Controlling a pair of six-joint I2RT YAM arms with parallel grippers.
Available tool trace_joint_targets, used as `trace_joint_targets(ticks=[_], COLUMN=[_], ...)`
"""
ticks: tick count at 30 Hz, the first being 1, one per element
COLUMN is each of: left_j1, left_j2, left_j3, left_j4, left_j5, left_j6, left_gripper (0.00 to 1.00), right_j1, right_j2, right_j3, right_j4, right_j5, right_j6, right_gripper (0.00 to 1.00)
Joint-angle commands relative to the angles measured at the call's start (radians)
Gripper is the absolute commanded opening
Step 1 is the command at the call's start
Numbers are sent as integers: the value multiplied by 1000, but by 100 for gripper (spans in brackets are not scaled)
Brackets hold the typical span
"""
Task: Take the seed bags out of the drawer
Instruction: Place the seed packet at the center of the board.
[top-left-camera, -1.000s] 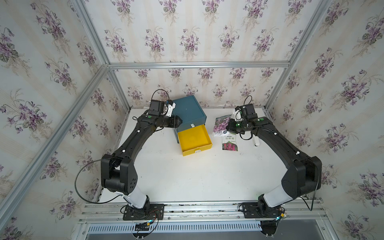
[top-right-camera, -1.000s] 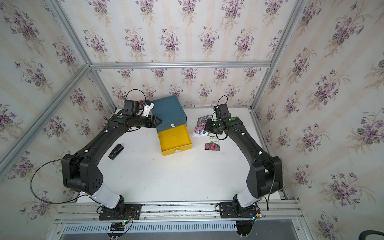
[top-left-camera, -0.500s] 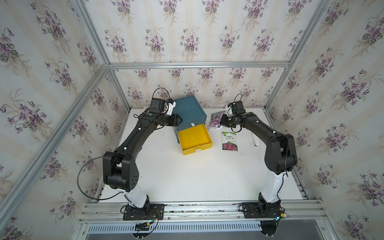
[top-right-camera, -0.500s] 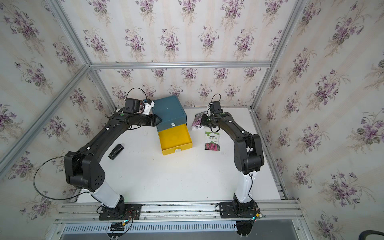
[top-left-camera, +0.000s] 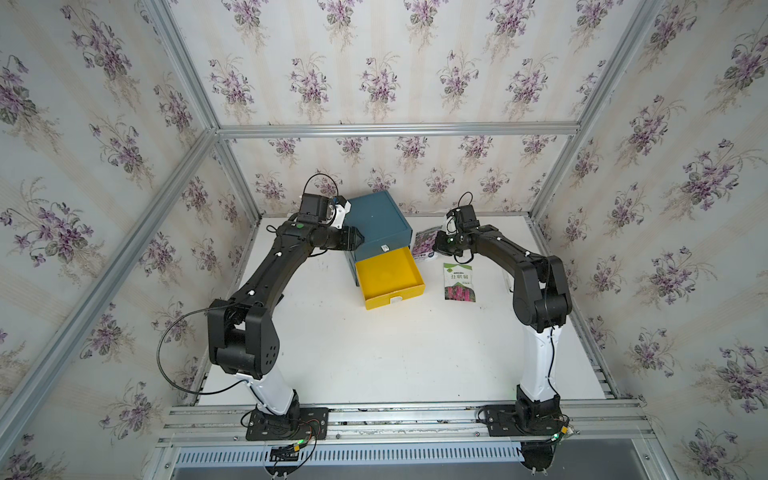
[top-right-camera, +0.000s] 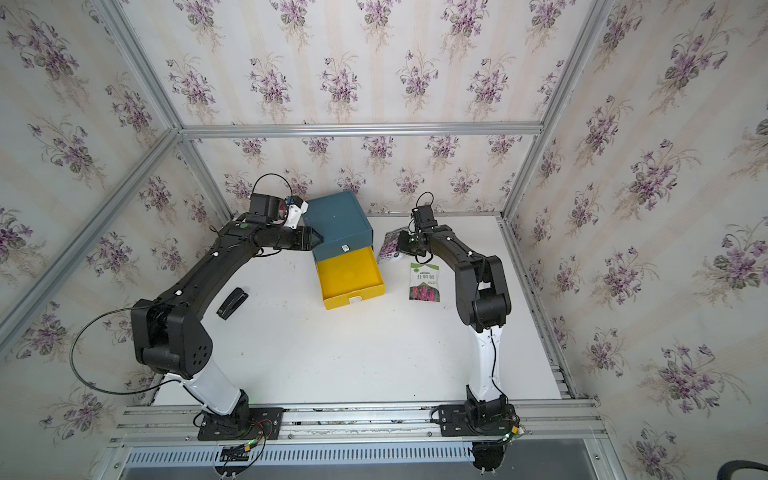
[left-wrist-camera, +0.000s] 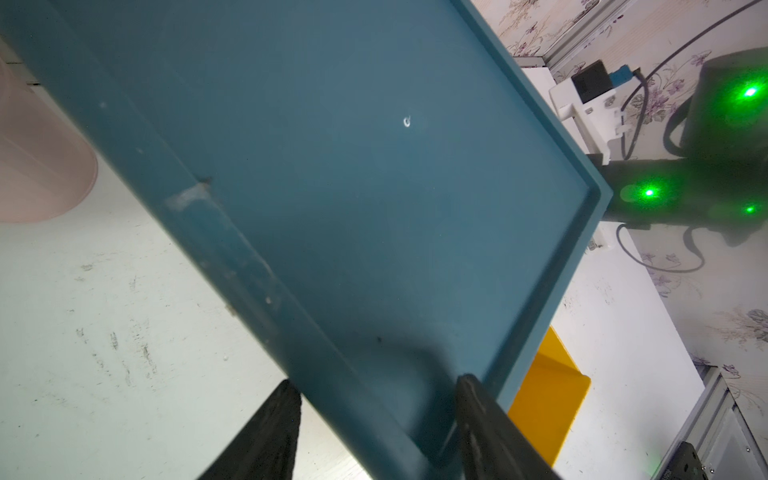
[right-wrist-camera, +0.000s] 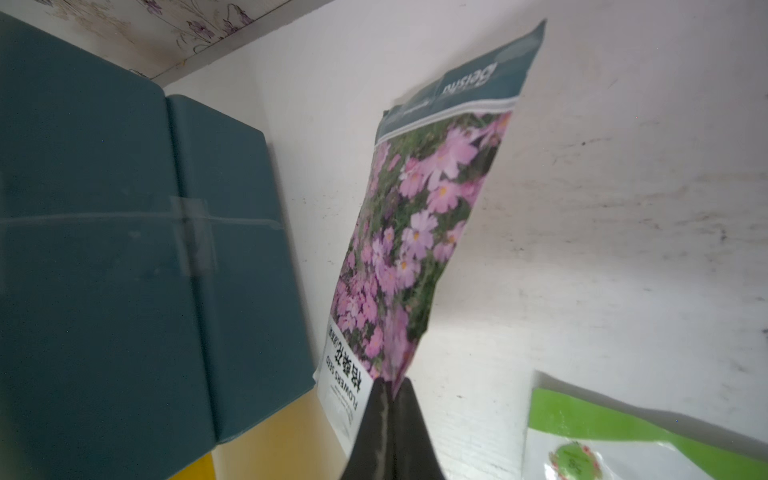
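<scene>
Film, glossy and limp, makes the pink-flowered seed bag (right-wrist-camera: 419, 232) light and probably slippery, so a firm pinch on a flat sealed edge suits it; the right jaws are closed on its white-label end, just beside the drawer (top-left-camera: 386, 272), outside it. A green-topped seed bag (top-left-camera: 458, 282) lies flat on the worktop (top-left-camera: 374, 353) near the drawer. The drawer stands open, apparently empty. The left jaws clamp the cabinet (top-left-camera: 376, 220) housing the drawer.

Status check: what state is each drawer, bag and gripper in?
Yellow drawer: pulled open, empty.
Blue cabinet: upright, gripped at its top edge.
Left gripper: shut on blue cabinet.
Right gripper: shut on pink-flower seed bag.
Pink-flower seed bag: held beside the cabinet.
Green-topped seed bag: flat on table.
</scene>
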Motion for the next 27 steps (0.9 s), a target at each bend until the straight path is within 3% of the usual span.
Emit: trace_joint_targets(ticks=[1, 5, 11, 15, 23, 27], left_j1=[1, 6, 12, 16, 23, 23], left_j2=[40, 46, 54, 62, 74, 77], left_j3=[-15, -10, -1, 1, 18, 25], left_j4=[-279, -292, -305, -313, -317, -324], left_j5=[-100, -103, -105, -106, -107, -105], left_j6=[69, 74, 79, 79, 72, 73], left_gripper=[62, 62, 62, 62, 64, 64], right_j1=[-1, -3, -4, -3, 20, 69], right_j2=[21, 53, 40, -2, -216, -371], right_j3=[4, 14, -6, -38, -194, -299], right_j4=[22, -7, -20, -13, -14, -39], right_j5=[-9, -3, 36, 36, 27, 33], right_j6=[-3, -15, -20, -10, -9, -24], right_gripper=[0, 0, 30, 39, 59, 62])
